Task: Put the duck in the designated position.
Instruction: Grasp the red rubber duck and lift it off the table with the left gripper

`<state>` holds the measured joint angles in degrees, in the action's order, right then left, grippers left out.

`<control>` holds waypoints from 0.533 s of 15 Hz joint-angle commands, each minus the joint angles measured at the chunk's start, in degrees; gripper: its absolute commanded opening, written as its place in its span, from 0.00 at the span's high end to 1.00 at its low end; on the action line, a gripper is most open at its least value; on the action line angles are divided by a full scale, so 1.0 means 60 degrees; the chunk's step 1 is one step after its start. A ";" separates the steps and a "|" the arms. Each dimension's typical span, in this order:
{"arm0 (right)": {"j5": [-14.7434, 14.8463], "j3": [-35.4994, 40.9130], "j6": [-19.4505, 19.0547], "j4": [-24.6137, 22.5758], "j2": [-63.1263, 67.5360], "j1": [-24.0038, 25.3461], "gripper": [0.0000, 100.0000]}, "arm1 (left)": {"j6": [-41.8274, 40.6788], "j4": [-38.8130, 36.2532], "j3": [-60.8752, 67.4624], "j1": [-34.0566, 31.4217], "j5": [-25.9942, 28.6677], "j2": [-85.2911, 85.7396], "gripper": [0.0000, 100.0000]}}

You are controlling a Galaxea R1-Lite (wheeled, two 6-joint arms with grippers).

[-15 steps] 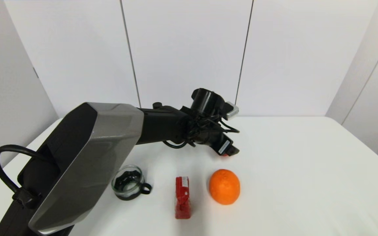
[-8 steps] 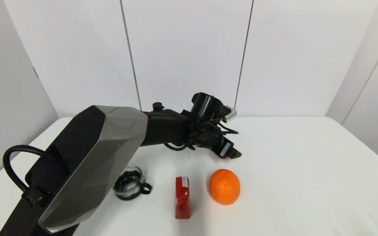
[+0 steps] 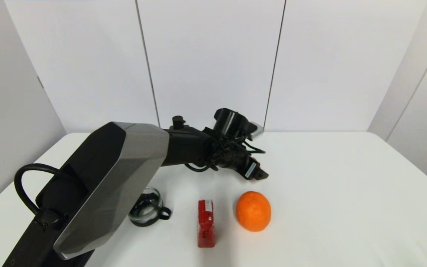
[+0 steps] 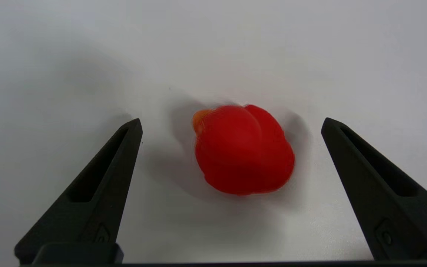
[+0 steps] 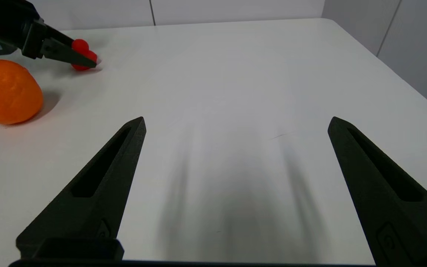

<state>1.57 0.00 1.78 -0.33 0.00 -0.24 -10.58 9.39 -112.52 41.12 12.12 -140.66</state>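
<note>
So the left gripper (image 4: 232,122) is spread wide, with the duck (image 4: 244,149) sitting on the table dead centre between its jaws, touching neither. It looks light, glossy, probably slippery; I'd pinch the round body sides. The right gripper (image 5: 235,122), parked well off, gapes empty.

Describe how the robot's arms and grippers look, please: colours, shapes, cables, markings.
The left arm has a large angular grey shell over black parts, a thick black cable looping at its base and thin black wires at the wrist. A white label sits near the left gripper. Both it and the right gripper have two long black fingers, tapered to points, each with a slot.
</note>
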 commanded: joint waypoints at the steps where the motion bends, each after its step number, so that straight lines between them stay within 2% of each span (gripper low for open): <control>1: 0.0002 0.0000 -0.0004 -0.0004 0.0000 -0.0003 0.00 | 0.0050 -0.0217 -0.0011 -0.0056 0.0017 -0.0127 0.00; 8: 0.0002 0.0000 -0.0004 -0.0004 0.0000 -0.0003 0.00 | 0.0050 -0.0202 -0.0041 -0.0056 0.0017 -0.0244 0.00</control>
<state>1.56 0.00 1.76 -0.29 0.00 -0.24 -10.22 8.12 -112.79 40.77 12.15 -141.87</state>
